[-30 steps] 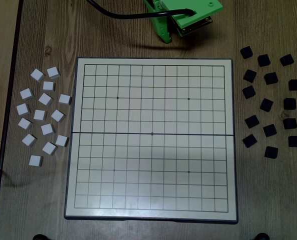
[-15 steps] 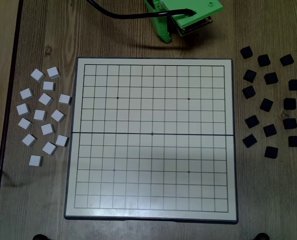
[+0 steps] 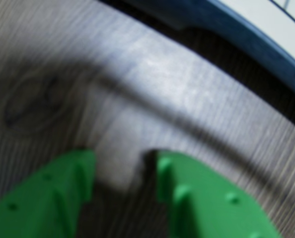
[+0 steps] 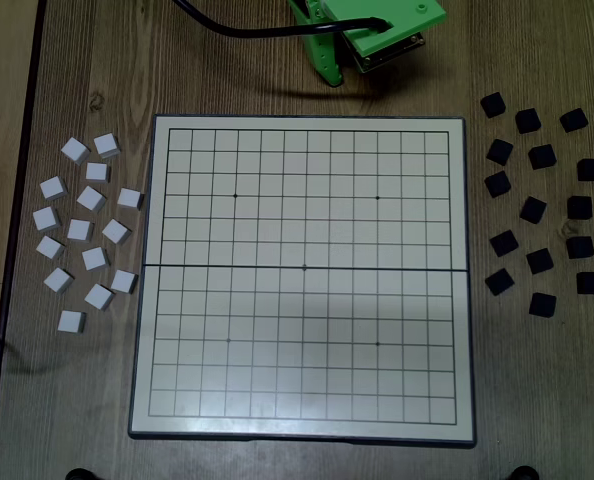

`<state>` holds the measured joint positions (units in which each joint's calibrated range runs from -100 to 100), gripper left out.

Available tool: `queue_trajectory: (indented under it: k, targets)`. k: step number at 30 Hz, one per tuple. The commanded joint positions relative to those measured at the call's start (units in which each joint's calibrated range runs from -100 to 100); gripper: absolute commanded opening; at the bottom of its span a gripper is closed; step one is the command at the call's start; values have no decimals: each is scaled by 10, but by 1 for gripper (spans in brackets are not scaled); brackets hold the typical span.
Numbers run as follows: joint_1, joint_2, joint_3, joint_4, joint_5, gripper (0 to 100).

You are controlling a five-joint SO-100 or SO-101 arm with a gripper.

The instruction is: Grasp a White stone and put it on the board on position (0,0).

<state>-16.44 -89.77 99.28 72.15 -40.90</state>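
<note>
We start with the brown wood-grain table (image 4: 87, 400), which carries everything. On it lies the large square cream board (image 4: 302, 420) with its thin dark grid, dark rim and dark fold line across the middle; every cell is bare in the fixed view. At the top edge of that view sits the green plastic arm (image 4: 372, 30), a black cable (image 4: 237, 30) trailing off to its left, parked just beyond the board's far rim. To the right of the board we see a loose scatter of small black square blocks (image 4: 532, 210). To the left lies a matching scatter of small white square blocks, and the White stone (image 4: 129, 198) nearest the board is one of them, resting on the table just beside the board's left rim.

In the wrist view the green two-finger end effector (image 3: 122, 166) hangs over bare wood with the board's rim (image 3: 247, 34) at the upper right. Its fingers stand slightly apart with only table showing between them, so it holds nothing.

We judge that the task has barely begun: the reach toward a stone is the step in hand. The next move calls for swinging the arm across to the white cluster at the left of the fixed view, opening wider over one block that stands clear of its neighbours, and descending squarely onto it.
</note>
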Motion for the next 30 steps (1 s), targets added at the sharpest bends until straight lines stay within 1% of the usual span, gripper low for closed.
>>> queue_trajectory:
  k: [1,20,21,22,23,24,26,30]
  targets:
    - [-3,5,6,30,2,10]
    - [-3,5,6,30,2,10]
    - [-2,5,6,30,-1,11]
    - [-1,6,6,33,-33,8]
    - [-4,11,6,34,-79,7]
    - [-15,10,6,34,-99,7]
    - [-24,21,6,36,-97,7]
    - [1,60,6,21,-82,7]
